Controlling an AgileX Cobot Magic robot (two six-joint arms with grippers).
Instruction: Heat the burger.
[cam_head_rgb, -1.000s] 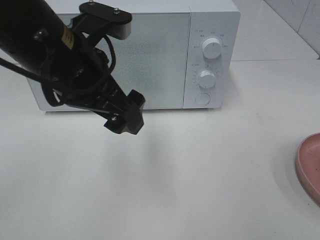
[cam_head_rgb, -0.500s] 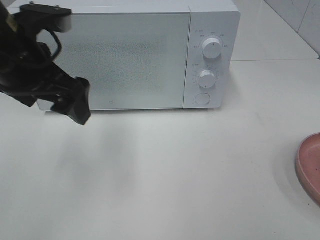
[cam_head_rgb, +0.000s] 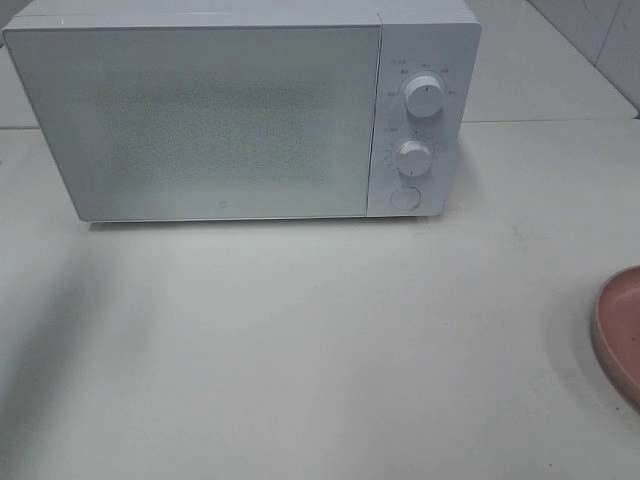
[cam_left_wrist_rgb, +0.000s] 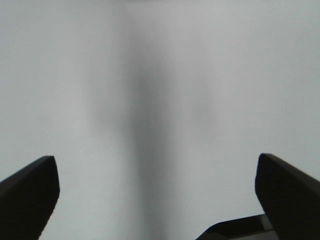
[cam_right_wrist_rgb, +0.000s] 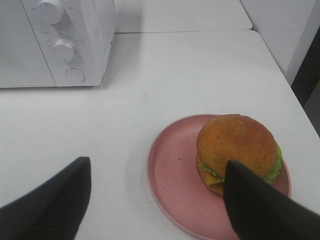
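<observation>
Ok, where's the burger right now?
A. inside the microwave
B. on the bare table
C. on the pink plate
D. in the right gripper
C: the burger sits on the pink plate, with the open right gripper above it, holding nothing, and the microwave door shut.

Three views: one high over my bench, one on each wrist.

The high one faces the closed microwave (cam_head_rgb: 240, 110). My left wrist looks close down onto bare bench (cam_left_wrist_rgb: 160, 75). My right wrist shares the microwave's dials and the pink plate (cam_right_wrist_rgb: 172, 165).

Kitchen-like test bench: microwave (cam_head_rgb: 240, 110), white table (cam_head_rgb: 320, 350) (tiled wall behind).
</observation>
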